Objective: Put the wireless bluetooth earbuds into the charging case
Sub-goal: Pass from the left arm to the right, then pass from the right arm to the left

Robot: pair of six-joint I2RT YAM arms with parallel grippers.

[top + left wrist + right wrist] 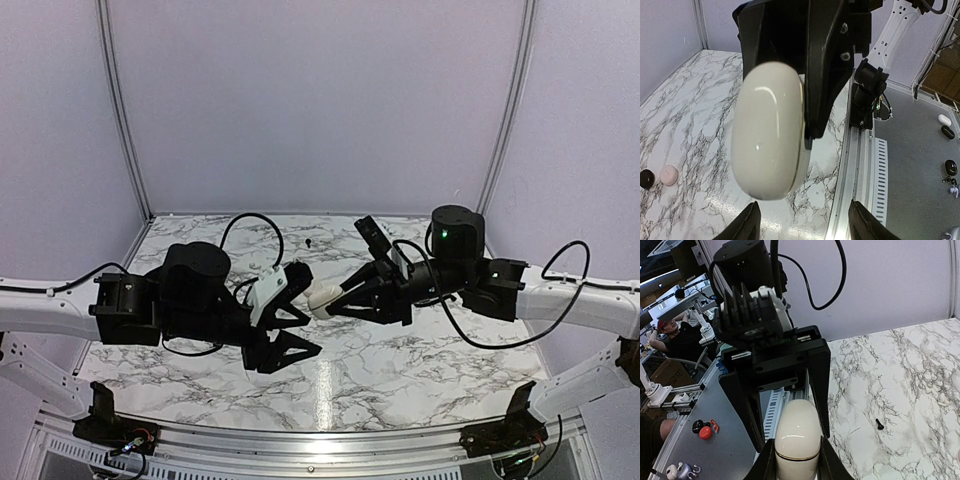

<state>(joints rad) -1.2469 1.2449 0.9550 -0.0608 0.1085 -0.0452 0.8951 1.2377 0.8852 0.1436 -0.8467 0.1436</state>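
Note:
The cream-white charging case (322, 296) hangs above the middle of the table with its lid closed. My right gripper (797, 462) is shut on it, and in the right wrist view the case (797, 437) sticks out forward between the fingers. My left gripper (807, 225) is open and faces the case (771, 132) end-on. Its two black fingers (819, 385) stand below the case's far end without touching it. One tiny black earbud (880, 424) lies on the marble, and it also shows as a dark speck, the earbud (310, 241), near the back of the table.
A small black round piece (646, 178) and a pale pink rounded piece (669, 175) lie side by side on the marble. The table's metal edge rail (860, 165) runs along the near side. The two arms meet over the table's centre.

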